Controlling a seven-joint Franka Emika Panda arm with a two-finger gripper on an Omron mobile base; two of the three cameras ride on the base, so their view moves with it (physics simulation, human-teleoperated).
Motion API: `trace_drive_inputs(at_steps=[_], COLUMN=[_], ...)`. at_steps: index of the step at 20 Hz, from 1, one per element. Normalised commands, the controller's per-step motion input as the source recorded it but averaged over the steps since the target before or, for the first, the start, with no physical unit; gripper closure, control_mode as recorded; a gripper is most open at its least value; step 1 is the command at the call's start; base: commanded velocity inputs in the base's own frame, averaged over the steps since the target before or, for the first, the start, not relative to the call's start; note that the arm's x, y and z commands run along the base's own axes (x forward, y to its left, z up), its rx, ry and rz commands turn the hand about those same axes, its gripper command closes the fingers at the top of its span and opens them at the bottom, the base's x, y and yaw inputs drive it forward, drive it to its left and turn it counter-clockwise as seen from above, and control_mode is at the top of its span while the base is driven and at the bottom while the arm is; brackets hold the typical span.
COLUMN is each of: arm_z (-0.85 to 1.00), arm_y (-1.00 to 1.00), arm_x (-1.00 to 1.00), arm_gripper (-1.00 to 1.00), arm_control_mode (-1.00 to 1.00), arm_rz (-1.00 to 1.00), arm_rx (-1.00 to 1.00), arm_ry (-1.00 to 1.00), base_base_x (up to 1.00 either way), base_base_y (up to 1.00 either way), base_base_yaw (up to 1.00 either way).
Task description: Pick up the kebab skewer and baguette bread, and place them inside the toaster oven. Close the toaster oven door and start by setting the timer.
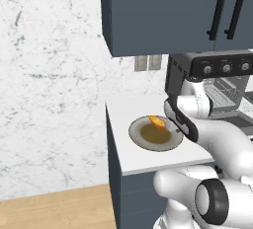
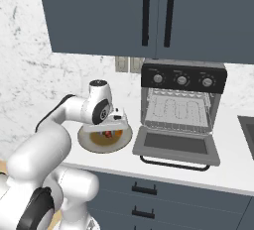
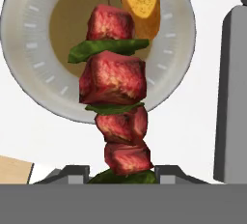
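**Robot arm takes hold of kebab skewer above plate**

The gripper is closed on the lower end of the kebab skewer, seen in the hand view with its two finger tips pressed in on either side of the bottom chunk and a green slice. The skewer runs away from the hand over the round grey plate, and appears lifted slightly off it, though that cannot be told for certain. The baguette bread lies on the plate just beside the skewer's far tip. In the right base view the gripper hangs over the plate on the white tabletop, with the toaster oven near on one side, its door folded down flat and the rack inside bare.

The skewer looks light and stiff along its stick, but the meat chunks may be soft and slick; a grip across the chunks could let it swing or slip, so a level, slow carry seems wise. The loaf looks firm and is best taken across its middle.
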Motion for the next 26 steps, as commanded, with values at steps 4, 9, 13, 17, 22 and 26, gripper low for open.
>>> trace_drive_inputs(at_steps=[4,9,13,17,22,26], arm_z=[0.95,0.79,0.12,0.0,0.0,0.03], arm_y=[-1.0,-1.0,-1.0,-0.77,-0.32,0.0], arm_x=[-0.14,0.06,0.02,0.2,0.48,0.45], arm_gripper=[1.0,1.0,1.0,1.0,1.0,1.0], arm_control_mode=[-1.0,-1.0,-1.0,-1.0,-1.0,-1.0], arm_rz=[0.02,0.0,-0.02,-0.05,-0.01,0.0], arm_rx=[0.0,0.01,0.01,0.08,0.14,0.11], arm_ry=[0.0,-0.03,-0.04,-0.01,-0.04,-0.01], base_base_x=[0.0,0.0,0.0,0.0,0.0,0.0], base_base_y=[0.0,0.0,0.0,0.0,0.0,0.0], base_base_yaw=[0.0,0.0,0.0,0.0,0.0,0.0])
